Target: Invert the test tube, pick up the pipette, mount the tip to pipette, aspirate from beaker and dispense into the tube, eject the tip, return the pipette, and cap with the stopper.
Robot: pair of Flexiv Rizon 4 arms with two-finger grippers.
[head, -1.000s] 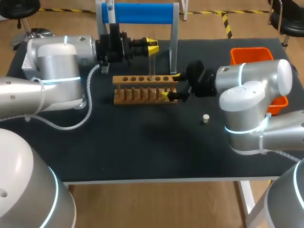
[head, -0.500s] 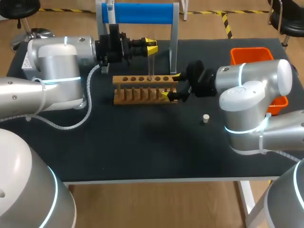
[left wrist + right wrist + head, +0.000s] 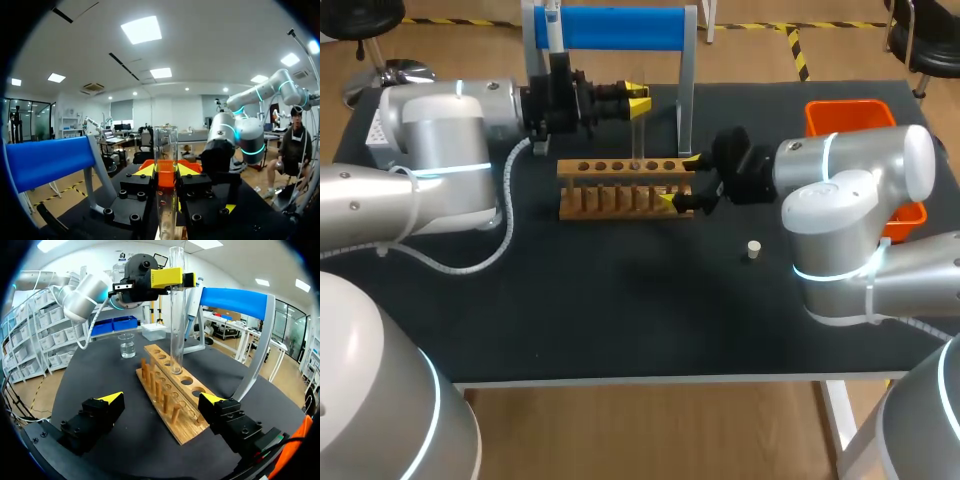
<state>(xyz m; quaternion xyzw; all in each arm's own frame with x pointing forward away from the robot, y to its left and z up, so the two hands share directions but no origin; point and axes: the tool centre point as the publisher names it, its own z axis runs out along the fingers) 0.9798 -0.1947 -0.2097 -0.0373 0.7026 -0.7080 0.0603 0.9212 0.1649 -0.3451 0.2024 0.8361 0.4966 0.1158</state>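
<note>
A clear test tube point(image 3: 638, 135) stands upright with my left gripper point(image 3: 638, 100) shut on its upper part, its rounded lower end at a hole of the wooden rack point(image 3: 625, 185). In the left wrist view the test tube point(image 3: 165, 145) runs up between the fingers of the left gripper point(image 3: 166, 176). My right gripper point(image 3: 682, 183) stands open around the rack's right end without touching it. From the right wrist, the right gripper point(image 3: 162, 399) frames the rack point(image 3: 172, 405), with the tube point(image 3: 176, 315) and left gripper point(image 3: 167, 277) ahead. The pipette point(image 3: 552, 20) hangs on the blue stand point(image 3: 610, 27). A beaker point(image 3: 127, 346) stands beyond the rack.
A small white stopper point(image 3: 753, 249) lies on the black table right of the rack, close to my right arm. An orange bin point(image 3: 850, 115) sits at the back right. The stand's metal leg point(image 3: 686, 80) rises just behind the rack.
</note>
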